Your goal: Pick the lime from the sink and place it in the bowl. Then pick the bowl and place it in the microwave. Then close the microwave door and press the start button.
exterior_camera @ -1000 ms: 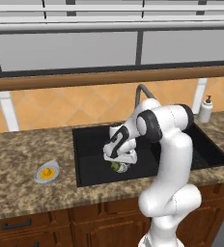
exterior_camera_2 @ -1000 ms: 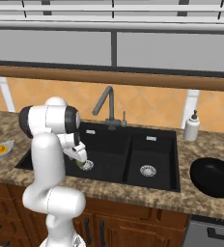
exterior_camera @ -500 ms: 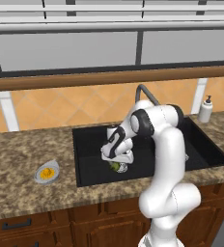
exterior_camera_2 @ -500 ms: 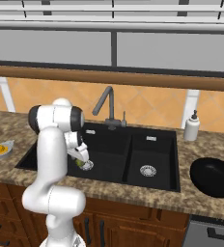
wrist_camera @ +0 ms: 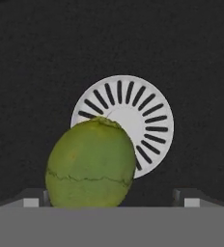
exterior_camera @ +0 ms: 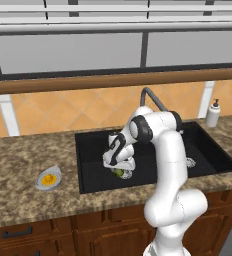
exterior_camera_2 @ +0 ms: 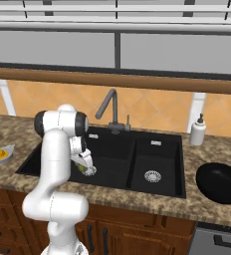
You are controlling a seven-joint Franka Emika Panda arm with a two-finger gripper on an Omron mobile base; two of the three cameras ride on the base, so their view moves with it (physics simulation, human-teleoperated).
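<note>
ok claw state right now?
Claw: open, holding nothing; fingers either side of the lime, low in the sink.

My left base view looks forward and down from behind the arm's left, the right base view from its right; both share the sink (exterior_camera: 208, 150) (exterior_camera_2: 160, 149) and faucet (exterior_camera_2: 110, 107). My hand view sits close above the lime (wrist_camera: 91, 164) and drain (wrist_camera: 133, 118).

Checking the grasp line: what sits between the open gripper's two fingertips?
The lime, lying partly over the steel drain, closer to one fingertip, in the hand view.
</note>
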